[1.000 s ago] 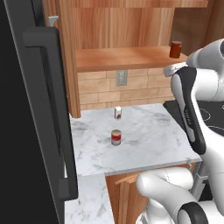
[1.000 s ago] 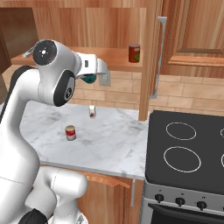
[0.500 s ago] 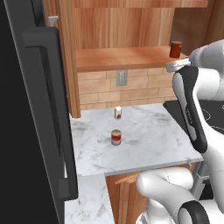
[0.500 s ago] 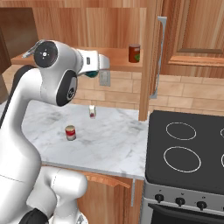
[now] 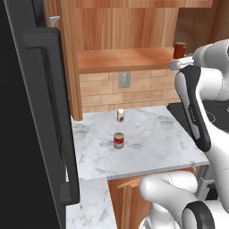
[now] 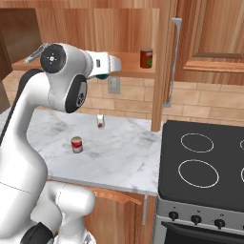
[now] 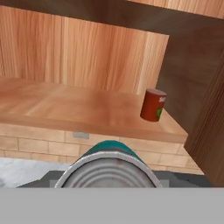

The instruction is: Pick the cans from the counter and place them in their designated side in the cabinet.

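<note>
In front of the cabinet (image 7: 87,109) shelf, my hand (image 6: 106,71) is clenched round the teal can (image 7: 111,164).
From the hand view I see mostly its silver lid, the body cut off below; in the right base view just a teal sliver shows under my wrist. A dark red can (image 7: 153,105) stands at the shelf's right end. Down on the counter (image 5: 152,143), the red-and-tan can (image 5: 118,140) sits near a small white container (image 5: 120,115), its mark too small to read.
</note>
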